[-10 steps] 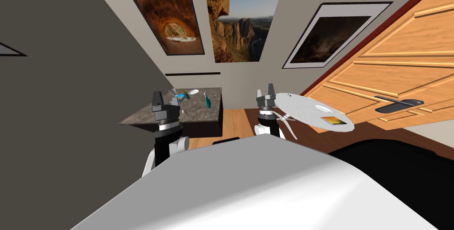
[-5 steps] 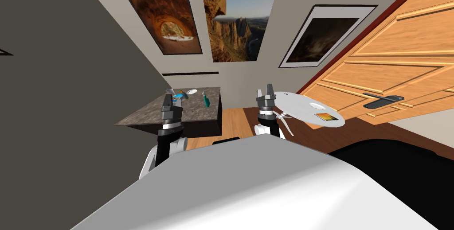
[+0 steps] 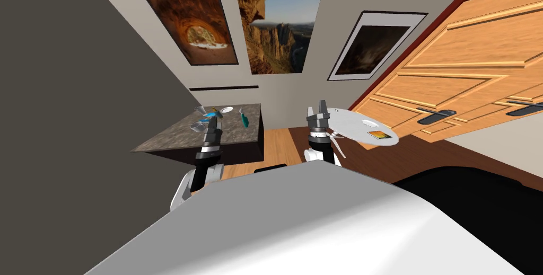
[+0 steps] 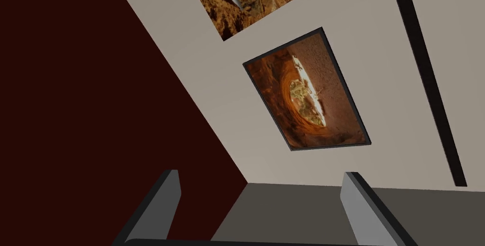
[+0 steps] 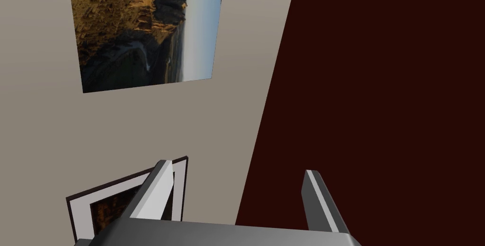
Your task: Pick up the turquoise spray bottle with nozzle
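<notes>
Currently the turquoise spray bottle (image 3: 243,118) is sitting on the dark, stone-patterned counter (image 3: 175,138), toward its far right part, with its pale nozzle end pointing away from me. It is showing too small to tell whether it is standing or lying. Further left along the far end of the counter, a small white dish (image 3: 227,109), a blue object (image 3: 213,113) and a clear cone-shaped glass (image 3: 201,109) are clustering together. A pale bowl (image 3: 197,126) is resting a little nearer, just beside the left arm.

The left end effector (image 3: 213,120) is pointing upward over the middle of the counter, left of the bottle and apart from it. In the left wrist view its two fingers (image 4: 163,205) are standing wide apart and are gripping nothing. The right end effector (image 3: 320,109) is pointing upward as well, well to the right of the stone counter and close against the near rim of a second, round white counter (image 3: 344,121). Its fingers (image 5: 152,190) are likewise spreading fully, with nothing between them.

On the round counter a small white plate (image 3: 368,123) and a flat orange-and-yellow card (image 3: 383,135) are lying near each other. Behind it a panelled wooden door (image 3: 466,70) with dark handles is taking up the right side. Three framed pictures (image 3: 273,25) are hanging on the beige wall beyond both counters, and a wooden floor (image 3: 278,147) is showing between the two.
</notes>
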Controlling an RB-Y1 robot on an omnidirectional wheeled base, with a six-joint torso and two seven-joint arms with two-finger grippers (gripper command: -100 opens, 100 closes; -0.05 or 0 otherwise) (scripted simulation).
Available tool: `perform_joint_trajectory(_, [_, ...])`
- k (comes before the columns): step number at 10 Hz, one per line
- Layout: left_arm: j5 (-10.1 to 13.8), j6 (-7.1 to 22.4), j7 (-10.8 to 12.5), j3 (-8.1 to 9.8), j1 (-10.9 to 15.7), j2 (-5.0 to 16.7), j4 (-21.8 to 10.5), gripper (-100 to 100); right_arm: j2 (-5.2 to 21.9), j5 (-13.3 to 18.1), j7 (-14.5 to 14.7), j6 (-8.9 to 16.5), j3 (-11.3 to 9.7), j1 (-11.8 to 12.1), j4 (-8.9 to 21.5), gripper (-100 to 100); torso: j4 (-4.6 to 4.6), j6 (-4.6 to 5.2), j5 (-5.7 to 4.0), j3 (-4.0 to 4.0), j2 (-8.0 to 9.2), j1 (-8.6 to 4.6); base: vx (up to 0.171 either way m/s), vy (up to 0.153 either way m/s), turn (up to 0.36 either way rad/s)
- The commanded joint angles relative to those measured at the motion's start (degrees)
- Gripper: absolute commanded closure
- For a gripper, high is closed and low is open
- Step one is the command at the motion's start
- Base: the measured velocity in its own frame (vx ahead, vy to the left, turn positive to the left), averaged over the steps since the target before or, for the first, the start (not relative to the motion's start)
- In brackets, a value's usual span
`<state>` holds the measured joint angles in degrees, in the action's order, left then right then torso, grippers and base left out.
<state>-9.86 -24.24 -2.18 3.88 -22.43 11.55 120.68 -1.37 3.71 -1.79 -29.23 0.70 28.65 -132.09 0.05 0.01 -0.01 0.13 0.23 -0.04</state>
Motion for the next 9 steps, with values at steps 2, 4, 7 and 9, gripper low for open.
perform_joint_trajectory(2, [-1.05, 0.66, -1.48, 0.56, 0.91, 2.28, -3.46, -100, 0.0, 0.0, 0.0, 0.0, 0.0, 0.0, 0.0, 0, 0.0, 0.0, 0.0, 0.0, 0.0, 0.01, -0.058, -0.02, -0.065])
perform_joint_trajectory(4, [-1.95, 1.06, -2.59, 0.89, 1.85, 3.82, -6.25, -100, 0.0, 0.0, 0.0, 0.0, 0.0, 0.0, 0.0, 0, -0.01, -0.01, 0.0, -0.02, -0.04, 0.0, -0.047, -0.021, -0.055])
perform_joint_trajectory(7, [-3.35, 1.8, -4.07, 1.36, 3.19, 6.29, -10.06, -100, 0.0, 0.0, 0.0, 0.0, 0.0, 0.01, 0.0, 0, -0.02, -0.01, -0.01, -0.05, -0.1, -0.05, -0.033, -0.037, -0.045])
perform_joint_trajectory(9, [-4.36, 2.45, -4.96, 1.63, 3.97, 8.13, -12.33, -100, 0.0, 0.0, 0.0, 0.0, 0.0, 0.01, 0.0, 0, -0.03, -0.01, -0.02, -0.1, -0.18, -0.1, -0.006, -0.046, -0.032])
